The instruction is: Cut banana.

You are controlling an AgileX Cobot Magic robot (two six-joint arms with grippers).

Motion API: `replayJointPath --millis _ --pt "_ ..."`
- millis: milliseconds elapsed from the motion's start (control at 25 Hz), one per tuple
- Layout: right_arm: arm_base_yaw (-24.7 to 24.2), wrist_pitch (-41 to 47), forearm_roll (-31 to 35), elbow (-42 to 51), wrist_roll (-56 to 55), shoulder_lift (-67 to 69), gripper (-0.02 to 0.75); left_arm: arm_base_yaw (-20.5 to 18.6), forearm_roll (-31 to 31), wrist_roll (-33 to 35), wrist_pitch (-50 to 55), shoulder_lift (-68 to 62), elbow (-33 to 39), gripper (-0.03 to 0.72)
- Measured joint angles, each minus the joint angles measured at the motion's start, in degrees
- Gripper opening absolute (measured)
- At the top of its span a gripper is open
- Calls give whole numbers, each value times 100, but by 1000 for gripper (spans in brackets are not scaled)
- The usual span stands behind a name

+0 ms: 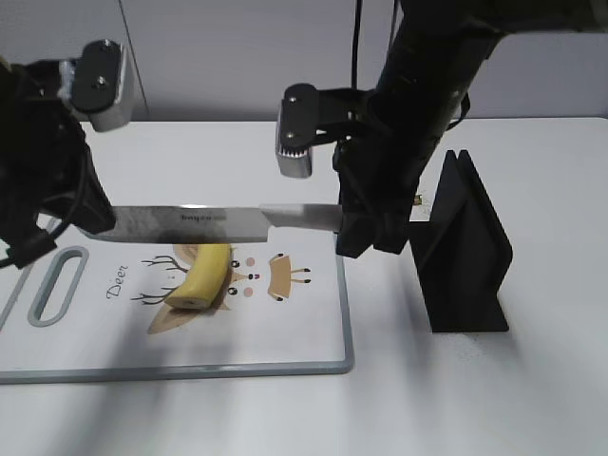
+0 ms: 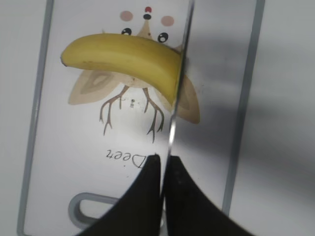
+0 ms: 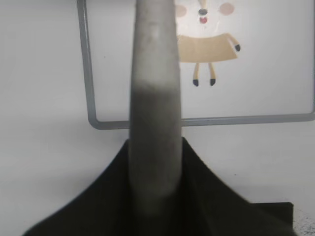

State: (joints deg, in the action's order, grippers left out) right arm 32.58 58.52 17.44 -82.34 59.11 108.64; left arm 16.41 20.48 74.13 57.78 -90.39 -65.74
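A yellow banana (image 1: pixel 201 275) lies on the white cutting board (image 1: pixel 285 332) with a deer drawing. A long knife (image 1: pixel 204 222) is held level above the banana. My right gripper (image 1: pixel 366 233) is shut on the knife's grey handle (image 3: pixel 153 113). My left gripper (image 1: pixel 95 220) is shut on the blade's tip end. In the left wrist view the blade (image 2: pixel 178 88) runs edge-on over the banana's (image 2: pixel 123 56) right part, pinched between the black fingers (image 2: pixel 163 167). The board's grey rim (image 3: pixel 88 73) shows in the right wrist view.
A black knife stand (image 1: pixel 467 249) stands on the white table right of the board. The board has a grey handle slot (image 1: pixel 55 285) at its left end, also in the left wrist view (image 2: pixel 91 211). A grey wall is behind.
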Motion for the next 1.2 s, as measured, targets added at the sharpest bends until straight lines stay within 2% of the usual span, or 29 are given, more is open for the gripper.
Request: replayJointPath --millis 120,320,640,1200 --pt "6 -234 -55 310 -13 0 162 151 -7 -83 -538 -24 487 -5" --pt "33 -714 -178 440 23 58 163 175 18 -110 -1367 -61 985 -5" --pt "33 -909 -203 451 28 438 163 175 19 -110 -1616 -619 1018 -5" --pt "39 -1159 -204 451 38 598 163 175 -114 -110 -1819 -804 1018 -5"
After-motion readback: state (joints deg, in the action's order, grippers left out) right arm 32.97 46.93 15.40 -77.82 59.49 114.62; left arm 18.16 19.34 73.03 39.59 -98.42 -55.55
